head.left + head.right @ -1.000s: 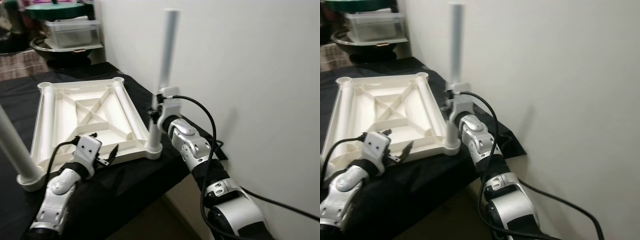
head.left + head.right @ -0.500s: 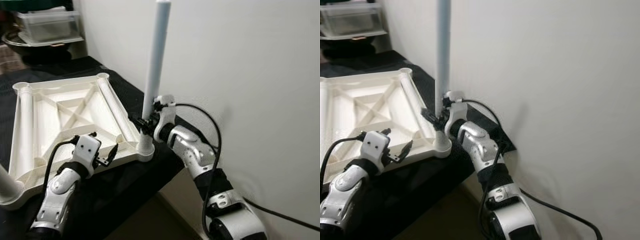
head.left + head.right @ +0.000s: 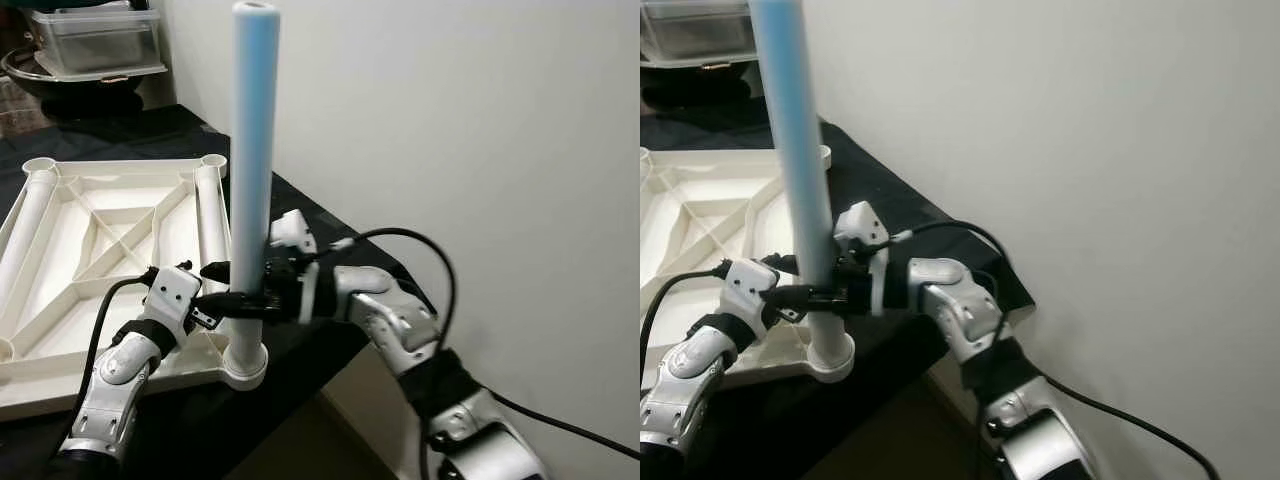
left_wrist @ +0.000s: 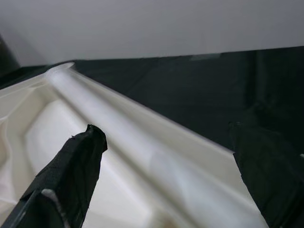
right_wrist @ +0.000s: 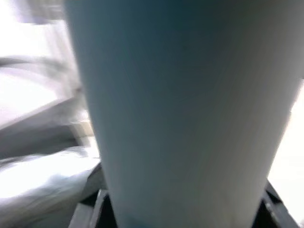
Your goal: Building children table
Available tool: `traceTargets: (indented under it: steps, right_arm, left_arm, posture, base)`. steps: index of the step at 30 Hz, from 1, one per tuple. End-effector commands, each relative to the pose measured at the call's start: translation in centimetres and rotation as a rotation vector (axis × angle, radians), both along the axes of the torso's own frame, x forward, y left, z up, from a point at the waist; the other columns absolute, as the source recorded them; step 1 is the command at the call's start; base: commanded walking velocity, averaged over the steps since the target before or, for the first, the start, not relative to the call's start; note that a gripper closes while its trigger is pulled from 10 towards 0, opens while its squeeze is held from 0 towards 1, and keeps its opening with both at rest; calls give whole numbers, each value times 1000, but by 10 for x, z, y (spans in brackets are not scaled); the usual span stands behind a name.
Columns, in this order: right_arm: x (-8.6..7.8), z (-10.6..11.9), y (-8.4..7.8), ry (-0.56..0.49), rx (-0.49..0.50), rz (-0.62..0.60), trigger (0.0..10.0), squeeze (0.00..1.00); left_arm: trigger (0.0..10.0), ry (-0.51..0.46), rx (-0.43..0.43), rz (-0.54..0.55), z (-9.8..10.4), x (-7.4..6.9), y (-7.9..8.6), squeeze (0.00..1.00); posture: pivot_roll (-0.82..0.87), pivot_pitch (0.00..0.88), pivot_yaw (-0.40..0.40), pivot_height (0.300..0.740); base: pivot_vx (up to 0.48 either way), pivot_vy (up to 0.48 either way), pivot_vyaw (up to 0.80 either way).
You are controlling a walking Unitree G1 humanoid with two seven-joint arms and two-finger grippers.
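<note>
The white children's tabletop (image 3: pixel 90 225) lies upside down on a black cloth. A pale blue-white table leg (image 3: pixel 250 170) stands upright in its near right corner socket (image 3: pixel 245 365). My right gripper (image 3: pixel 232 287) reaches in from the right and is shut on the leg low down, just above the socket. In the right wrist view the leg (image 5: pixel 180 109) sits between the dark fingers (image 5: pixel 90 202). My left gripper (image 3: pixel 197 293) hovers open over the tabletop's right rail (image 4: pixel 142 142), close beside the leg, with black fingers (image 4: pixel 71 175) spread wide.
A white wall (image 3: pixel 480 120) rises close on the right. The cloth-covered table's edge (image 3: pixel 320 345) runs just past the socket. A clear plastic container (image 3: pixel 95 40) and a dark bowl sit at the back left. A black cable (image 3: pixel 430 270) loops off my right arm.
The camera has shifted, bringing the leg closer and further left. My right gripper has swung round the leg and now grips it from the right. The left gripper stays by the rail.
</note>
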State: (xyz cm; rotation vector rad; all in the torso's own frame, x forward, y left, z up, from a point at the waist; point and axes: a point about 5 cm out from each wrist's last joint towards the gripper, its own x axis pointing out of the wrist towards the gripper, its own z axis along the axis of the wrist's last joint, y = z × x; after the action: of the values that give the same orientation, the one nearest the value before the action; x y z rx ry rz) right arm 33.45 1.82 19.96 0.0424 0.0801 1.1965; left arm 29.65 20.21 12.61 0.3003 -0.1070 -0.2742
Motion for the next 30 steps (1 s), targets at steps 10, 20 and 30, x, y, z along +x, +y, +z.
traceTargets:
  steps: [10,20,30]
  right_arm:
    - [30,-79,-80,269,-281,-858,10000,0]
    - [30,-25,-49,172,62,-455,10000,0]
    - [8,7,-34,-64,88,24,10000,0]
  left_arm:
    - [10000,13,7,-23,-4,1,-6,0]
    - [10000,12,9,-29,-3,3,-6,0]
    - [10000,8,11,-22,-2,3,-4,0]
  posture:
    - [43,0,-134,740]
    - [47,0,-134,740]
    - [64,0,-147,740]
  base:
    - [0,0,0]
    - [0,0,0]
    - [0,0,0]
